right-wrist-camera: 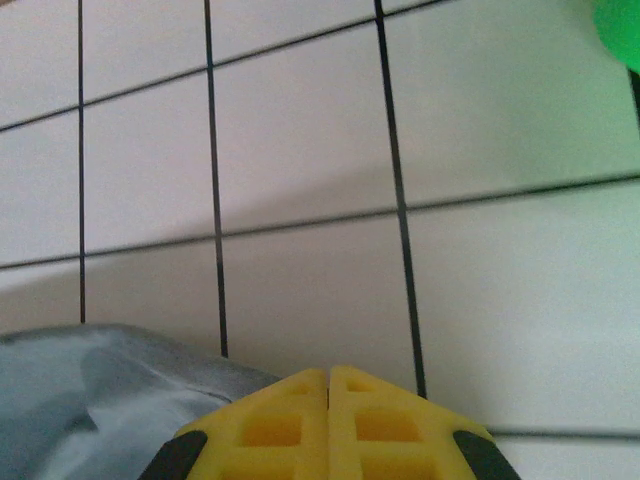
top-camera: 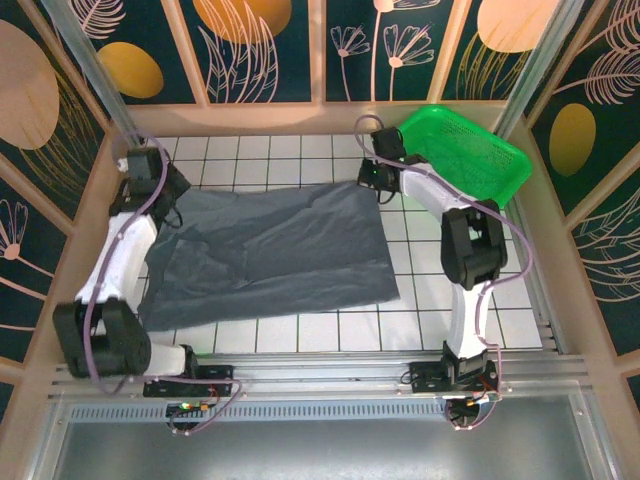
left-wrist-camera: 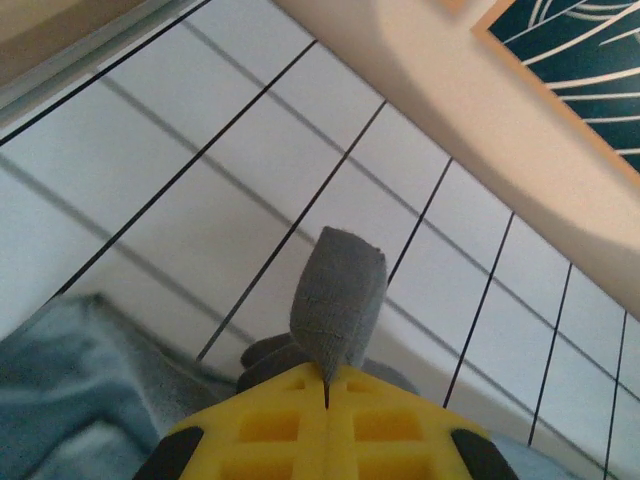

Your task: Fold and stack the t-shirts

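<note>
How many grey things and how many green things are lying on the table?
Grey: 1, the trousers
Green: 1, the basket
Total: 2

Bright, even light falls from overhead in the top view. The white table (top-camera: 300, 335) shows no glare, and the arms cast only faint, soft shadows. The dark trousers keep their folds readable. The green basket (top-camera: 470, 150) at 1 o'clock looks strongly saturated. In the wrist views, the left gripper (left-wrist-camera: 327, 385) and the right gripper (right-wrist-camera: 328, 375) at 6 o'clock are soft and out of focus. The tile lines beyond them are somewhat sharper. Broad, soft shadow bands cross the tiles in both wrist views. In the right wrist view a green tint spreads from 1 o'clock.
</note>
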Tool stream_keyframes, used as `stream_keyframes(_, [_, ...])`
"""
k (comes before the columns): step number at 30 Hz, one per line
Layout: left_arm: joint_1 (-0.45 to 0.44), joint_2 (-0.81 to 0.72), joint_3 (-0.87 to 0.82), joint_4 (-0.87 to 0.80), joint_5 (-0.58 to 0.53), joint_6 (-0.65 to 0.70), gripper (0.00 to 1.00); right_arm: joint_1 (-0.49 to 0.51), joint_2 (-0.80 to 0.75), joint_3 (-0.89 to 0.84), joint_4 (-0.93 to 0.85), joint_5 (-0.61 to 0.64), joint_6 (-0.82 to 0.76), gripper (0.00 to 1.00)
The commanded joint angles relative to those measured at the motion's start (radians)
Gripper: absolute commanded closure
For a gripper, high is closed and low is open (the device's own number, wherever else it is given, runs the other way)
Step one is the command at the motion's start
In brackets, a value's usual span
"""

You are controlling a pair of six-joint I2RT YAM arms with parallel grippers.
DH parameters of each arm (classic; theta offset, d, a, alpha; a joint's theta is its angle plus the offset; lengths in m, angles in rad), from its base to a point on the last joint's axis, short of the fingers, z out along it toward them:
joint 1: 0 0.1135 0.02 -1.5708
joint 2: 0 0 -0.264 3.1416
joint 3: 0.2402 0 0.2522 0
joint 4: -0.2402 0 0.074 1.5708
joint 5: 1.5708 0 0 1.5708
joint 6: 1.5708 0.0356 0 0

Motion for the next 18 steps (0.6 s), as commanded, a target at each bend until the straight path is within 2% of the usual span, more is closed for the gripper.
stream_keyframes(1, [-0.002, -0.160, -0.130, -0.057, -0.047, -0.063, 1.00, 0.014, -0.114, -0.131, 0.050, -0.020, 0.028, 1.00])
stream_keyframes(6, [-0.002, -0.367, -0.348, -0.160, -0.085, -0.145, 1.00, 0.029, -0.226, -0.375, 0.102, -0.036, 0.069, 1.00])
stream_keyframes(9, [-0.002, -0.464, -0.431, -0.229, -0.120, -0.233, 1.00, 0.022, -0.260, -0.456, 0.114, -0.035, 0.088, 1.00])
stream_keyframes(13, [-0.002, -0.563, -0.499, -0.307, -0.183, -0.317, 1.00, 0.020, -0.260, -0.477, 0.094, -0.028, 0.084, 1.00])
stream_keyframes(18, [-0.002, -0.587, -0.494, -0.353, -0.229, -0.346, 1.00, 0.020, -0.270, -0.473, 0.077, -0.010, 0.076, 1.00])
